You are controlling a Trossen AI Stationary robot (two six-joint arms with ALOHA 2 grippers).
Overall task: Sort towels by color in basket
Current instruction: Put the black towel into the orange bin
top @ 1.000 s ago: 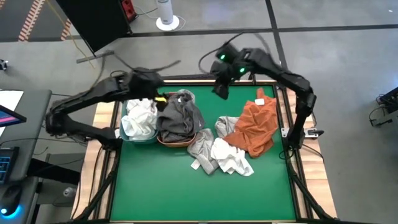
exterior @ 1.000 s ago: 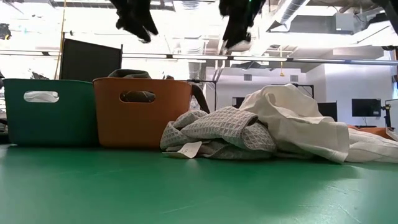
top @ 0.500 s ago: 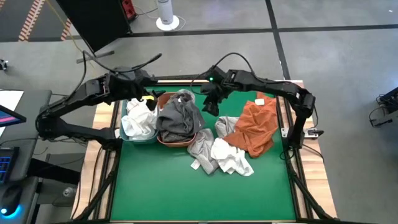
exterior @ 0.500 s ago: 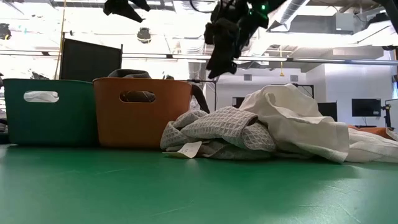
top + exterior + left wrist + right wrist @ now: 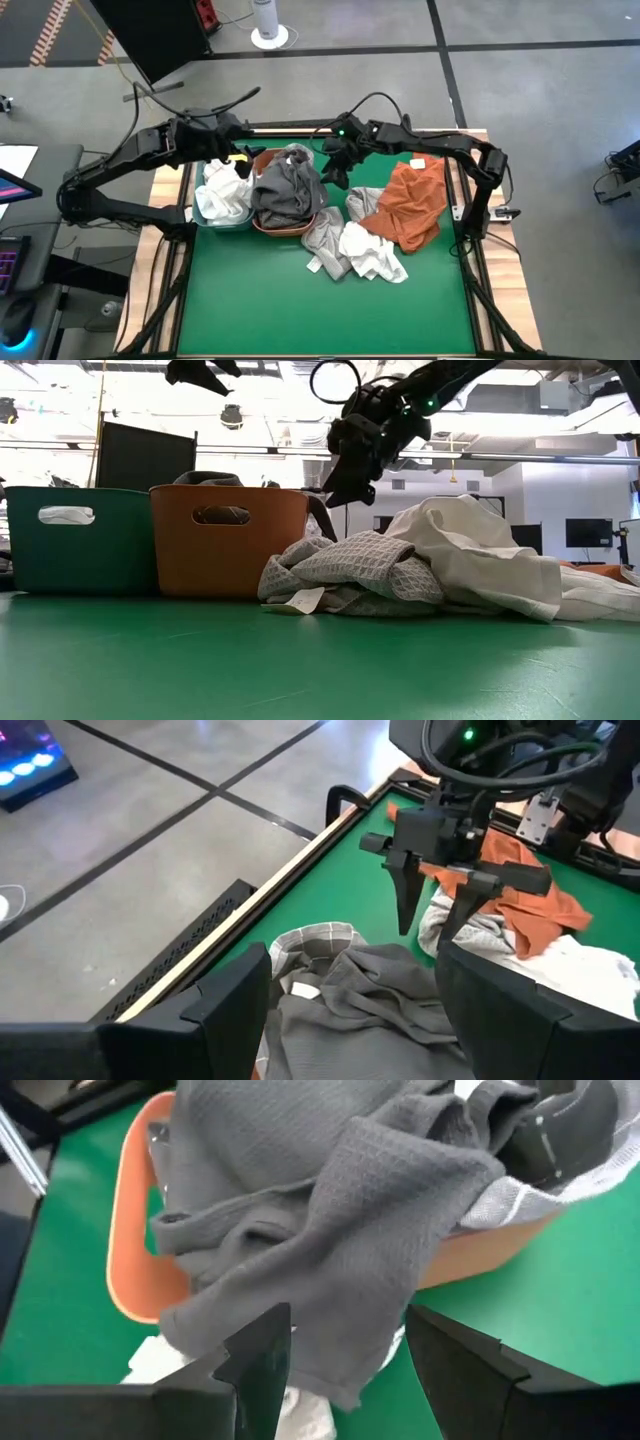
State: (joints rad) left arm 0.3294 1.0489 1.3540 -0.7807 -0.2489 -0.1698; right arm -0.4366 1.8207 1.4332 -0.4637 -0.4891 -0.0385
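Observation:
An orange basket (image 5: 228,540) holds dark grey towels (image 5: 288,190), one of which drapes over its rim (image 5: 330,1230). Beside it, a teal basket (image 5: 80,540) holds white towels (image 5: 222,190). A pile lies on the green mat: a rust orange towel (image 5: 410,200), a grey-checked towel (image 5: 350,565) and a white towel (image 5: 372,252). My right gripper (image 5: 335,172) hangs open just right of the orange basket, level with the draped grey towel and clear of it. My left gripper (image 5: 243,152) is open, high over the far side of the baskets.
The wooden table rim (image 5: 470,250) frames the green mat (image 5: 320,310), which lies bare toward the near edge. The pile sits right of the baskets, under the right arm. A white stand (image 5: 268,25) and a black panel (image 5: 145,455) stand on the floor beyond the far edge.
My right gripper has come from above the far edge down and toward the table's left, ending beside the orange basket's draped grey towel. My left gripper rose a little over the baskets, then held still. No towel has moved.

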